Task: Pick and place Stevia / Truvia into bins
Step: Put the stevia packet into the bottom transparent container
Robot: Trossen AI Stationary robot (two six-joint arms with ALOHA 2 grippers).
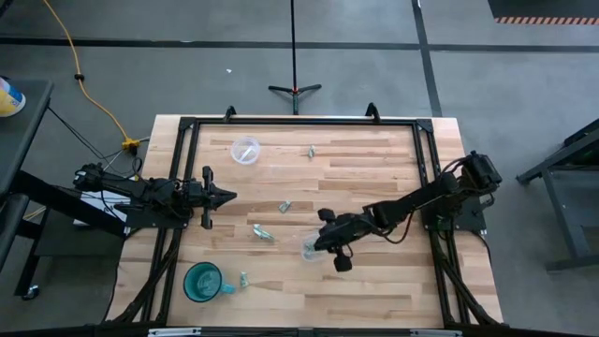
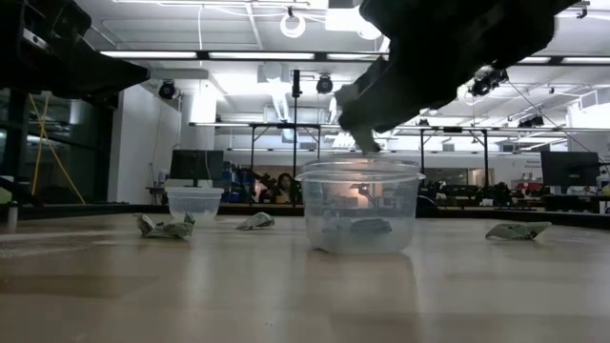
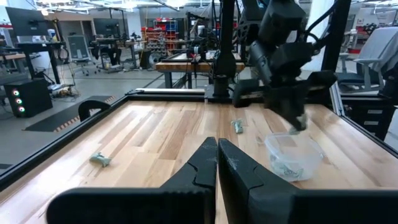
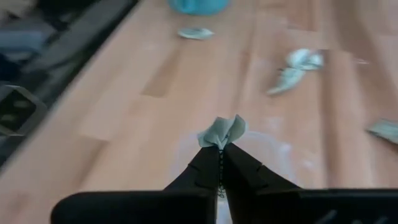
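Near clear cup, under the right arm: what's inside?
The near cup holds at least one sachet on its bottom. The right gripper holds another sachet above it. Exact count unclear through the wall.

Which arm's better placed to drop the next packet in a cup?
Right. The right gripper is shut on a sachet directly above the near clear cup. The left gripper waits at the table's left side, slightly open and empty.

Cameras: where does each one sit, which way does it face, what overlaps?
High: overhead, straight down; both arms, table.
Low: tabletop level; near cup, right arm above.
Left wrist: past slightly open left gripper toward right arm.
Right wrist: right gripper pinching sachet.
Shared: near cup appears in all four views.
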